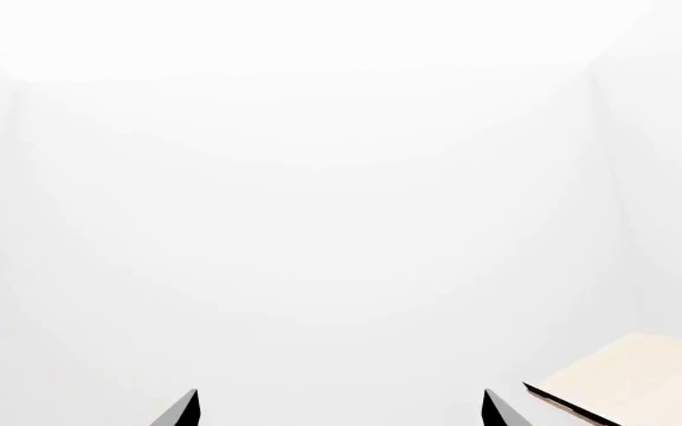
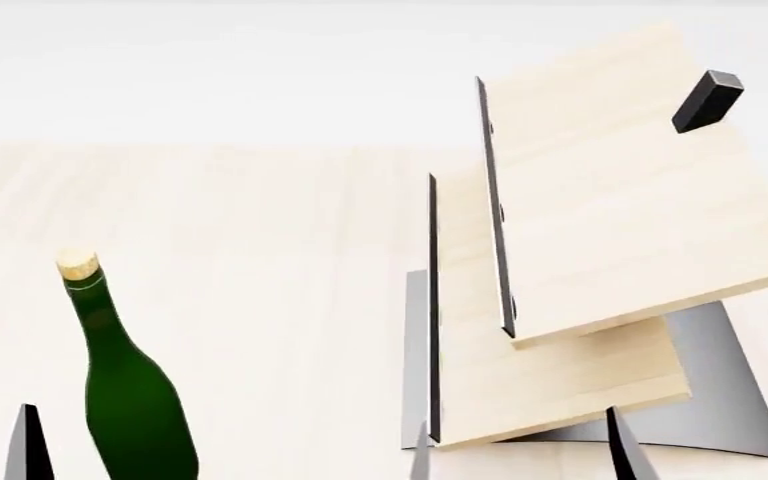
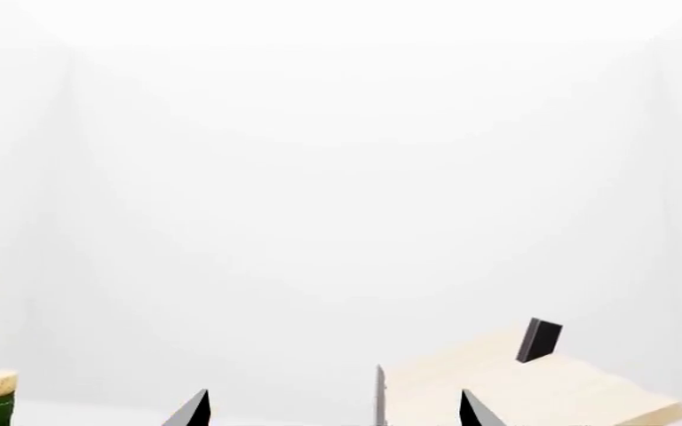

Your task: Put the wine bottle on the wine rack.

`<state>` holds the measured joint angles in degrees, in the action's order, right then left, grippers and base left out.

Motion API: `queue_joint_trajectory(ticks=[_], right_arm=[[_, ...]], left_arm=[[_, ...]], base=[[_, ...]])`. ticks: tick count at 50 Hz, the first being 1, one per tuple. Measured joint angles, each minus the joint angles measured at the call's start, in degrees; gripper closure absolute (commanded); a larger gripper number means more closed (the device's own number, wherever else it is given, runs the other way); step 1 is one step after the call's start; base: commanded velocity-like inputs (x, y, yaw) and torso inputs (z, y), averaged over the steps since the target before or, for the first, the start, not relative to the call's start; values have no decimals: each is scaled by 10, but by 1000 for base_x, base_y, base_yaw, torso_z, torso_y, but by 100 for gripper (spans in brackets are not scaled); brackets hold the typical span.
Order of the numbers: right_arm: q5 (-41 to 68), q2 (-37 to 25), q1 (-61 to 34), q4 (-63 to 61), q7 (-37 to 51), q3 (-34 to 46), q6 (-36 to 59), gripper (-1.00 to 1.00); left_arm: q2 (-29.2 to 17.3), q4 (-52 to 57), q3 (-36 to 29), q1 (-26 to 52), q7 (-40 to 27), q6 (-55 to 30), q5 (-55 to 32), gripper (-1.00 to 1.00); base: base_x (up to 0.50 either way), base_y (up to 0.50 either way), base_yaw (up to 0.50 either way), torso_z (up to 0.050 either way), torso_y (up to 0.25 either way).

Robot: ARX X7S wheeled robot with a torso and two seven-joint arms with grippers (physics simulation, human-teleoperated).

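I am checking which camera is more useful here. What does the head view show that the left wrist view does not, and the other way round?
Only the head view shows the wine bottle, standing upright on the light wood table, with its cork. It also shows the wine rack almost whole: two tilted boards, the black peg and the grey base.

Only the left wrist view shows the white walls of the room ahead.

Both show part of a rack board and the open left gripper, with nothing between its fingertips.

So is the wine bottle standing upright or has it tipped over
Upright. In the head view the wine bottle stands on the table with its cork at the top, left of the wine rack.
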<state>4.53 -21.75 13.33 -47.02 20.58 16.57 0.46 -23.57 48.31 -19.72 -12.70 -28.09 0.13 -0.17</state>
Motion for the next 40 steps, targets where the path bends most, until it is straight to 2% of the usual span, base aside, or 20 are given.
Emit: queue_joint_trajectory(ticks=[10, 18, 28, 40], right_arm=[[-9, 4, -10, -4, 1, 12, 10, -100], [-7, 13, -48, -19, -1, 21, 55, -100], [22, 39, -154, -35, -4, 18, 177, -100], [142, 70, -316, -21, -31, -32, 329, -100]], left_arm=[[-1, 0, -1, 0, -1, -1, -1, -100], [-2, -1, -3, 1, -2, 0, -1, -100], [-3, -3, -4, 2, -3, 2, -2, -100], [-5, -3, -4, 3, -4, 1, -3, -100]], base=[[0, 0, 0, 0, 0], [0, 0, 0, 0, 0], [0, 0, 0, 0, 0], [0, 0, 0, 0, 0]])
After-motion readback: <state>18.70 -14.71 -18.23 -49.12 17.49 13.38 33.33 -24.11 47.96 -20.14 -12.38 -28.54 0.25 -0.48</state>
